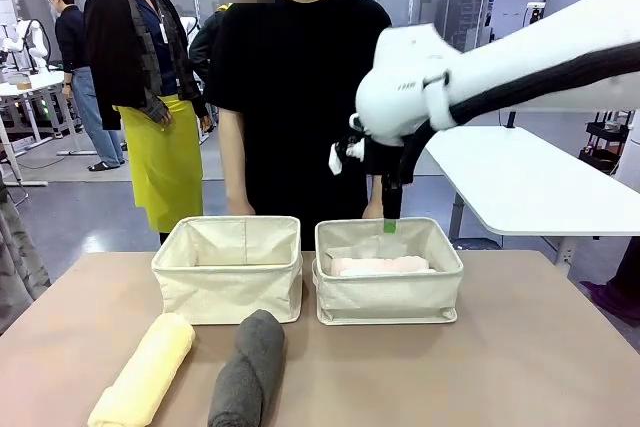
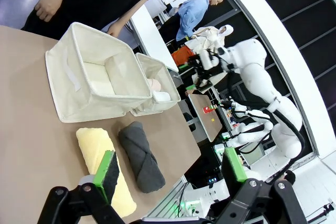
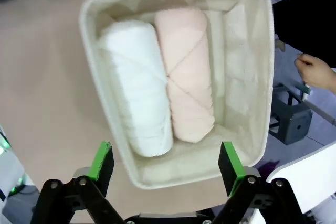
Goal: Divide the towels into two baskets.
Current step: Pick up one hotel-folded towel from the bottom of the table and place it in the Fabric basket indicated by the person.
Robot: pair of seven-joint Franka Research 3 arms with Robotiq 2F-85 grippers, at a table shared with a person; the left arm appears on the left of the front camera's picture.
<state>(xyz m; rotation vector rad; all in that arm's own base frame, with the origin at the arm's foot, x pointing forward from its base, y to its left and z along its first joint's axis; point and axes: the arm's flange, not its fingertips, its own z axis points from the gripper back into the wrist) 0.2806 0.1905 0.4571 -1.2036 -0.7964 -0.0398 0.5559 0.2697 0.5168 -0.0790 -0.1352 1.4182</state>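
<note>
Two cream baskets stand side by side mid-table, the left basket [image 1: 226, 269] with no towel showing inside. The right basket [image 1: 388, 287] holds a pale pink towel [image 1: 380, 266]. My right gripper [image 1: 390, 219] hangs open just above its far rim. From its wrist, the white towel [image 3: 137, 108] and pink towel [image 3: 185, 72] lie side by side in that basket [image 3: 268, 66], beyond my open right gripper [image 3: 167, 161]. A yellow towel [image 1: 145, 372] and a grey towel [image 1: 250, 372] lie on the table in front. My left gripper [image 2: 170, 169] is open short of the yellow towel [image 2: 92, 148] and grey towel [image 2: 140, 156].
A person in black [image 1: 300, 97] stands right behind the baskets, one hand [image 3: 315, 72] beside the right basket. A white table [image 1: 520, 182] stands at the back right. The brown tabletop [image 1: 480, 367] has bare room at the front right.
</note>
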